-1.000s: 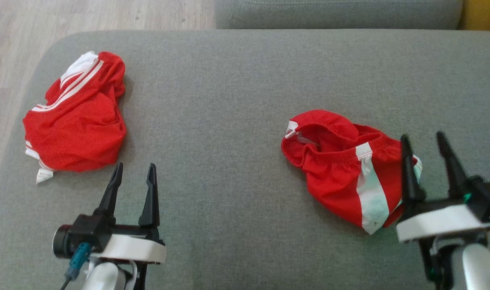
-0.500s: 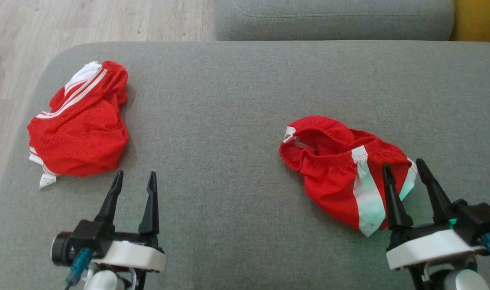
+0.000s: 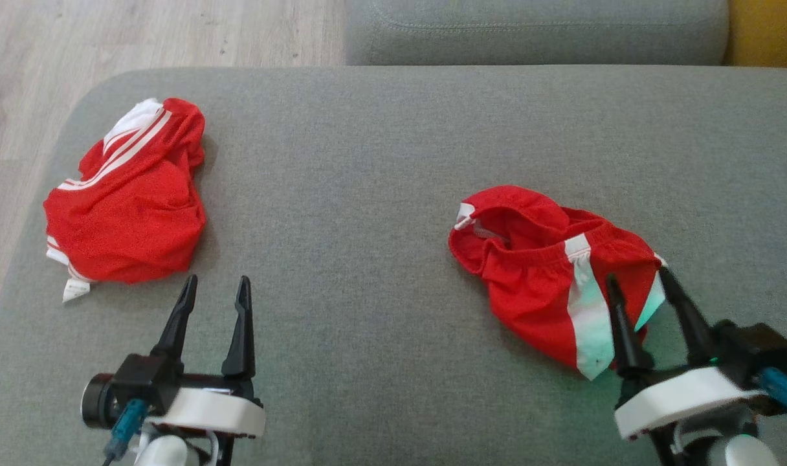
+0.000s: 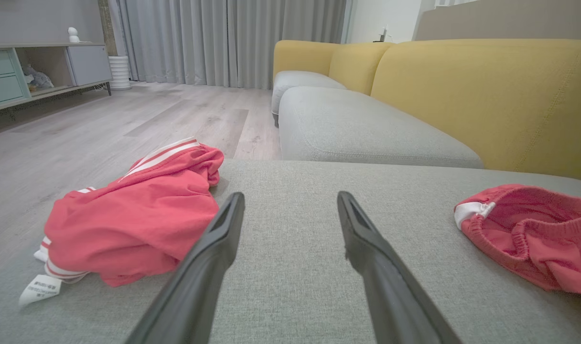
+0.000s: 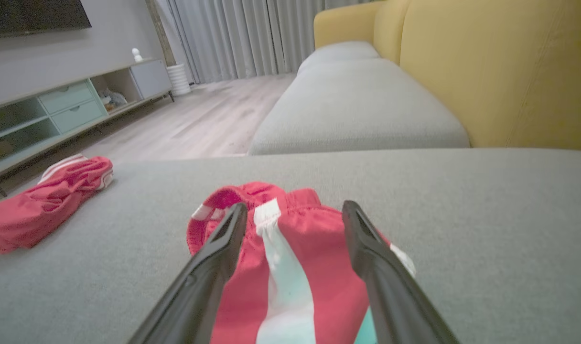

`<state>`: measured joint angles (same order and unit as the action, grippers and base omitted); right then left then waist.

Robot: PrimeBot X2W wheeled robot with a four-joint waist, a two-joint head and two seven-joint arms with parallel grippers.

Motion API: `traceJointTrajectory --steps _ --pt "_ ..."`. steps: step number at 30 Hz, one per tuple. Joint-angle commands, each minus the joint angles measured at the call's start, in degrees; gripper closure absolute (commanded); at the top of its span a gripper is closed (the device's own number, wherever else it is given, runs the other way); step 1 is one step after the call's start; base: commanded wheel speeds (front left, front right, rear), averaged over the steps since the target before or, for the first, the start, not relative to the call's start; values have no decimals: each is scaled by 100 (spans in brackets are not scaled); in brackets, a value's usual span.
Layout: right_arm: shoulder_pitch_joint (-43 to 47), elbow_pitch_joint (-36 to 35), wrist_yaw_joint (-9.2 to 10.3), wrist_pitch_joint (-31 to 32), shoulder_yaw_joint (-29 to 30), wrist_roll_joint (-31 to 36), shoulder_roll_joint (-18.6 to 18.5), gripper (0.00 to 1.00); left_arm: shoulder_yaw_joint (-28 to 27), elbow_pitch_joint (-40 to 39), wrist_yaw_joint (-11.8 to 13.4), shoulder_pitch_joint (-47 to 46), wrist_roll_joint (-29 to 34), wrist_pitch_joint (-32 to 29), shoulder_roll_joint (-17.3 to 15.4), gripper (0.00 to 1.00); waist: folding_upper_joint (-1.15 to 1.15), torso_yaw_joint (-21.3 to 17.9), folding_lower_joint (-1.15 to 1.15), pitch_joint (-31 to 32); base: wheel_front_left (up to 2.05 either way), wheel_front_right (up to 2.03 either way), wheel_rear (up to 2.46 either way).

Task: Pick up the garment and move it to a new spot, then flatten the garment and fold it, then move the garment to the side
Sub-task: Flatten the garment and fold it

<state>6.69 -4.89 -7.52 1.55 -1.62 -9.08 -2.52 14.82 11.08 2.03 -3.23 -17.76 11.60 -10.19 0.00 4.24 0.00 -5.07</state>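
A crumpled red garment [image 3: 536, 285] with a broad white stripe lies on the right of the grey cushion [image 3: 380, 194]. In the right wrist view this garment [image 5: 281, 267] lies below the open jaws. My right gripper [image 3: 637, 275] is open, its fingertips over the garment's near right edge, holding nothing; the right wrist view shows the same gripper [image 5: 295, 205]. My left gripper [image 3: 217, 279] is open and empty above bare cushion, as the left wrist view of the gripper [image 4: 290, 196] confirms.
A second red garment [image 3: 125, 200] with thin white stripes lies bunched at the cushion's left end, just ahead and left of my left gripper. Wooden floor [image 3: 109, 32] runs beyond the left edge. Another grey cushion [image 3: 536, 26] and a yellow backrest [image 4: 486, 95] lie behind.
The head camera tilted a little. My right gripper drew back toward me and slightly left, from over the striped garment to its near right edge. The left gripper kept still.
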Motion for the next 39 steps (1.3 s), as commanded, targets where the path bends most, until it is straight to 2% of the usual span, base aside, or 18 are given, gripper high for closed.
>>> traceJointTrajectory --steps 1,6,15,16,17,18,25,28,34,39 --pt "-169 -91 3 111 -203 37 -36 0 -164 -191 30 -177 -46 15 -107 0 0 9 0 -35 0 0 0" --pt "-558 401 3 539 -329 200 -36 0 -112 -183 15 -265 -69 37 -65 0 0 86 0 -155 0 0 0" --pt "-1167 1173 3 730 -424 180 -36 0 -87 -81 -1 -369 -122 114 -30 0 0 227 0 -301 0 0 0" --pt "-1212 1240 3 766 -429 163 -36 15 -88 -70 -2 -379 -128 123 -27 0 0 234 0 -312 0 0 0" --pt "-1254 1291 3 785 -428 154 -36 62 -88 -60 -1 -389 -133 131 -25 0 0 240 0 -323 0 0 0" --pt "-1294 1328 3 785 -425 149 -36 100 -87 -50 -2 -399 -138 138 -23 0 0 247 0 -334 0 0 0" --pt "-1407 1320 3 693 -464 83 -36 100 -85 3 -6 -436 -169 179 -19 0 0 266 0 -367 0 0 0" --pt "-1438 1174 3 608 -660 0 -36 100 -84 25 -2 -440 -176 197 -21 0 0 265 0 -359 0 0 0" --pt "-1675 913 3 574 -1643 -369 -36 100 -89 57 15 -449 -196 219 -36 0 0 231 0 -329 0 0 0" --pt "-2101 1144 3 626 -2669 -886 -36 100 -61 84 13 -497 -208 229 -31 0 0 255 0 -331 0 0 0"
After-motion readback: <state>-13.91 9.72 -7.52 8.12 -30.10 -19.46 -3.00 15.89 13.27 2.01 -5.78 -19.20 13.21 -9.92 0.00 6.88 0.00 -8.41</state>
